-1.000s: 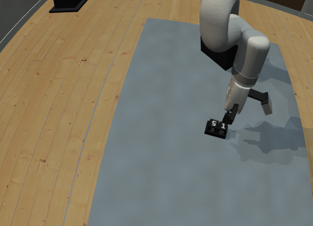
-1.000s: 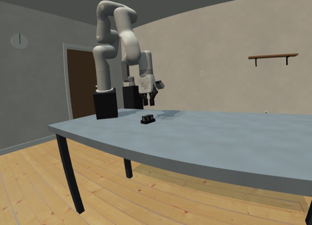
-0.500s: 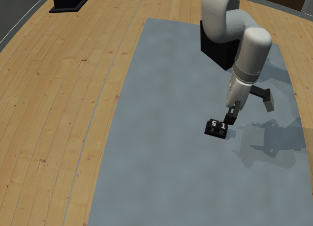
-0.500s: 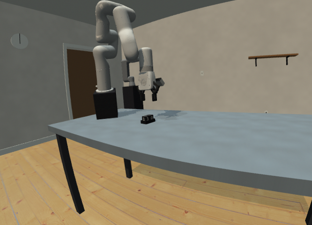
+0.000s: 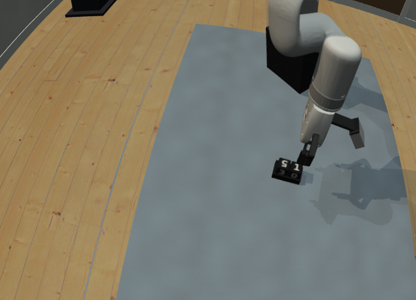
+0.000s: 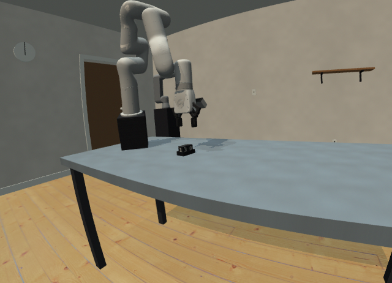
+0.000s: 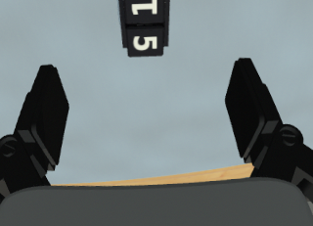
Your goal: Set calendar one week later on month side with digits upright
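Note:
The small black block calendar (image 5: 287,172) (image 6: 185,149) (image 7: 145,14) stands on the grey table (image 5: 218,139) (image 6: 253,172). Its two cubes stand side by side in the tray. Their top faces show a white 5 (image 5: 284,163) (image 7: 145,42) and a white 1 (image 5: 296,166) (image 7: 144,7). The side facing the top camera dimly shows 3 and 0. My gripper (image 5: 306,158) (image 6: 185,120) (image 7: 146,80) is open wide and empty. It hangs well above the calendar, clear of the cubes. In the wrist view the cubes lie ahead of the fingertips.
The arm's black base block (image 5: 288,69) (image 6: 132,131) stands on the table's far end. A second black block (image 6: 166,122) stands behind it. A black pedestal (image 5: 90,1) stands on the wooden floor. The table's near edge (image 6: 221,207) curves across the exterior view.

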`<action>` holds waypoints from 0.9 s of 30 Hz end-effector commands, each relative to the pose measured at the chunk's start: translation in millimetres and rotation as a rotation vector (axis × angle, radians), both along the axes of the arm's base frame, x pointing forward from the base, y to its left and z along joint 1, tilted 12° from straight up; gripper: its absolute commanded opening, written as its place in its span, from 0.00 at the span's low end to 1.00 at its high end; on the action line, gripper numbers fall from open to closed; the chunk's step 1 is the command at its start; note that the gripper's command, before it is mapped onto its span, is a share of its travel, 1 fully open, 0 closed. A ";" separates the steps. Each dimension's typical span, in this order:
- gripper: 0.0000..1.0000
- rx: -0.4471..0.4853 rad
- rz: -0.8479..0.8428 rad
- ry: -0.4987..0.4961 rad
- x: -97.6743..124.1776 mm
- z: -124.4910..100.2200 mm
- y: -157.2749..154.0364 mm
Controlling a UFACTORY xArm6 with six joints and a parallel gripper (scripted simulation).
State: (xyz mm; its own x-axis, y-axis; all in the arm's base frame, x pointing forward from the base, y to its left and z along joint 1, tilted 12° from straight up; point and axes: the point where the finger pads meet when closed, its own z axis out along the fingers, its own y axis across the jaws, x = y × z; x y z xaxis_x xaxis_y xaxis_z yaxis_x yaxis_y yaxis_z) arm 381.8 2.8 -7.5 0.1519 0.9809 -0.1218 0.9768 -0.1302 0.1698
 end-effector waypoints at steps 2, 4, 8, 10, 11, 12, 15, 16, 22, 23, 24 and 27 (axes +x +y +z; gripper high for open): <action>1.00 0.000 0.000 -0.003 0.8 3.7 0.6; 1.00 0.000 0.000 -0.003 0.3 6.8 1.0; 1.00 0.000 0.000 -0.003 -1.3 17.2 2.6; 1.00 0.000 0.000 -0.003 -2.5 24.3 3.6; 1.00 0.000 0.000 -0.003 -3.1 28.3 4.2; 1.00 0.000 0.000 -0.003 -3.1 28.3 4.2; 1.00 0.000 0.000 -0.003 -4.4 36.9 5.5; 1.00 0.000 0.000 -0.003 -5.2 41.5 6.1; 1.00 0.000 0.000 -0.003 -8.6 63.4 9.4; 1.00 0.000 0.000 -0.003 -8.9 65.4 9.7; 1.00 0.000 0.000 -0.003 -9.1 66.8 9.9; 1.00 0.000 0.000 -0.003 -9.4 68.5 10.1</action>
State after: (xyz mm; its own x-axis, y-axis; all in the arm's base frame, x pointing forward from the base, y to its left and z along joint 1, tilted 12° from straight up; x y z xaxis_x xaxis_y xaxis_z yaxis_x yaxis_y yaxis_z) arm 373.2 12.4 51.8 0.1523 0.9807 -0.1222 0.9759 -0.1297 0.1756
